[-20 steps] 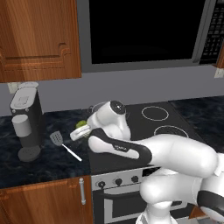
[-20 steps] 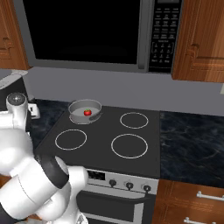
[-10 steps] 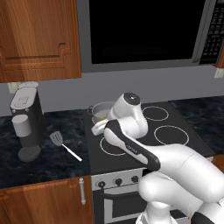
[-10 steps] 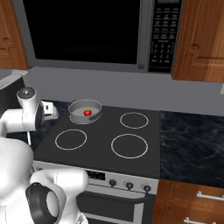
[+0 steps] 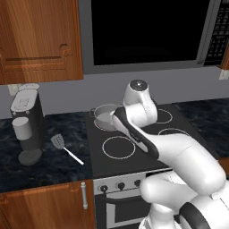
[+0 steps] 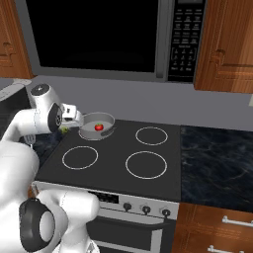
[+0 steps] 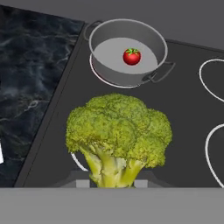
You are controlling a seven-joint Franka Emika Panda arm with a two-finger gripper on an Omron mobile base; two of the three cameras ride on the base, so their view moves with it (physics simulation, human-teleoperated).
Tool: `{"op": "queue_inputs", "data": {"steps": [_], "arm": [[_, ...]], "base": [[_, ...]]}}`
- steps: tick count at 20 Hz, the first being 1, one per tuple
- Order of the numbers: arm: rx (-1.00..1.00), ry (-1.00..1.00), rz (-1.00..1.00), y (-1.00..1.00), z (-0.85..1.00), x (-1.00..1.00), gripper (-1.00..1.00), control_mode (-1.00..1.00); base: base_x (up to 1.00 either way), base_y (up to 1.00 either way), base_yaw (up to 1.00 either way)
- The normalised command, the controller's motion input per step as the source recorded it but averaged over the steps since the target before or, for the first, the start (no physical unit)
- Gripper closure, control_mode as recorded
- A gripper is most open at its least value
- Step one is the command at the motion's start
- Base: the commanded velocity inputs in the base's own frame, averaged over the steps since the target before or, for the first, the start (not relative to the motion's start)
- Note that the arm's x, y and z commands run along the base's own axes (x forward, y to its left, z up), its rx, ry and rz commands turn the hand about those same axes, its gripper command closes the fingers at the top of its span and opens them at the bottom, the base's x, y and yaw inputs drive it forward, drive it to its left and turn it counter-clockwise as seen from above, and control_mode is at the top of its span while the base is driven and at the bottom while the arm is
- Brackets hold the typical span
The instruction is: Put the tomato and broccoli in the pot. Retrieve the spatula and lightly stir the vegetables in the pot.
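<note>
My gripper (image 7: 111, 182) is shut on the stem of the broccoli (image 7: 118, 130), a yellow-green floret held above the stove's left edge. Ahead of it in the hand view stands the round grey pot (image 7: 117, 73) on the back left burner. The red tomato (image 7: 131, 56) lies inside the pot. From the right base view the hand (image 6: 70, 114) hangs just left of the pot (image 6: 89, 132), with a bit of the broccoli (image 6: 64, 130) under it and the tomato (image 6: 99, 127) in the pot. The spatula (image 5: 62, 146) lies on the dark counter left of the stove.
A dark coffee machine (image 5: 27, 125) stands on the counter at the far left, beyond the spatula. The black stovetop (image 6: 148, 163) has three bare burners. A microwave (image 6: 99, 37) hangs above the stove, with wooden cabinets on both sides.
The arm has swung right from the counter near the spatula to the stove's left edge, carrying the broccoli close to the pot. The tomato and spatula have stayed put.
</note>
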Motion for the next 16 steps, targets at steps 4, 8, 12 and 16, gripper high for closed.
{"op": "queue_inputs", "data": {"steps": [4, 8, 12, 16], "arm": [[0.0, 0.0, -0.02, -0.42, -0.22, 0.71, 1.0, -1.0], [0.01, -0.01, 0.04, -0.01, -0.22, 0.37, 1.0, -1.0], [0.0, 0.0, 0.01, 0.0, -0.08, 0.52, 1.0, -1.0], [0.0, 0.0, 0.01, 0.0, -0.19, 0.68, 1.0, -1.0]], "base": [[0.0, 0.0, 0.0], [0.0, 0.0, 0.0], [0.0, 0.0, 0.0], [0.0, 0.0, 0.0]]}}
